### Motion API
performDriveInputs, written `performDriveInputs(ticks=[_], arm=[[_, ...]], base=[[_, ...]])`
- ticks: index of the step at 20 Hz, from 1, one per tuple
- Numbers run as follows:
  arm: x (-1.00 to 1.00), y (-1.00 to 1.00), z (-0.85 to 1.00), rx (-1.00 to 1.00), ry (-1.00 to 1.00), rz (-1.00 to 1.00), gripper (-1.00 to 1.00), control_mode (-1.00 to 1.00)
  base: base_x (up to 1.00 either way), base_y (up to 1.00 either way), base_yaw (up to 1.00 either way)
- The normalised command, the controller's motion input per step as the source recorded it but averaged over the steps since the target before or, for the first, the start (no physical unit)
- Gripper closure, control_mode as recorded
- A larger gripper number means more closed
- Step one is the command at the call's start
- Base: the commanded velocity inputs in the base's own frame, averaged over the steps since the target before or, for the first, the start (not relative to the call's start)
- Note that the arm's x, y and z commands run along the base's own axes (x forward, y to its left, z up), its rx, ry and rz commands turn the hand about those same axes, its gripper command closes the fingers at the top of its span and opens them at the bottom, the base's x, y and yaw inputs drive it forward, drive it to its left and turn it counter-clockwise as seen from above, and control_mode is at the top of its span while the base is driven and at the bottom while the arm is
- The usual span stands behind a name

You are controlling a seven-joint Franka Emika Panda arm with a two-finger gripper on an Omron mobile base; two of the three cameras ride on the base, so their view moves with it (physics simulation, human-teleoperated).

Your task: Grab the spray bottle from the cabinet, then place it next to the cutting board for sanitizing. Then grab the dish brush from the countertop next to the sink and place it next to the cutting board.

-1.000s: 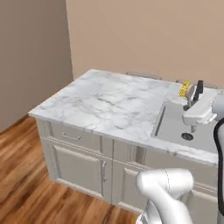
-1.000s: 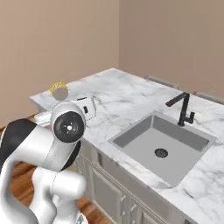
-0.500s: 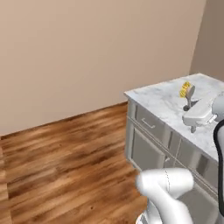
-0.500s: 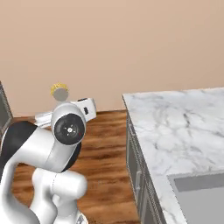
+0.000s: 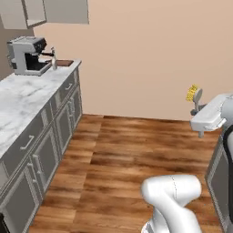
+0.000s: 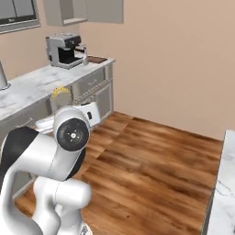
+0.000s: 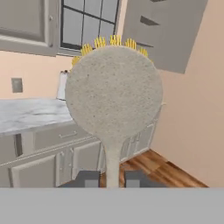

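The dish brush (image 7: 113, 94) stands upright in the hand view, its round pale speckled back facing the camera, yellow bristles fringing the top edge and a thin stem running down between the two finger tips. In the left base view its yellow head (image 5: 193, 93) shows in the air above the wooden floor. The spray bottle (image 5: 54, 59) stands upright on the white marble countertop (image 5: 27, 93), touching or just beside the reddish-brown cutting board (image 5: 64, 63), which lies flat at the far end near the wall. A beige-grey cabinet (image 5: 50, 12) hangs above.
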Motion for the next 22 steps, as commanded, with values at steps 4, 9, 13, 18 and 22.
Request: performDriveInputs(ticks=[4,9,13,18,22], arm=[[0.00,0.00,0.00,0.00,0.00,0.00,1.00,1.00],[0.00,0.00,0.00,0.00,0.00,0.00,1.00,1.00],[0.00,0.00,0.00,0.00,0.00,0.00,1.00,1.00],[0.00,0.00,0.00,0.00,0.00,0.00,1.00,1.00],[0.00,0.00,0.00,0.00,0.00,0.00,1.00,1.00]], base=[[1.00,0.03,0.35],[1.00,0.00,0.23],[1.00,0.26,0.01],[1.00,0.63,-0.17],[1.00,0.76,-0.22]])
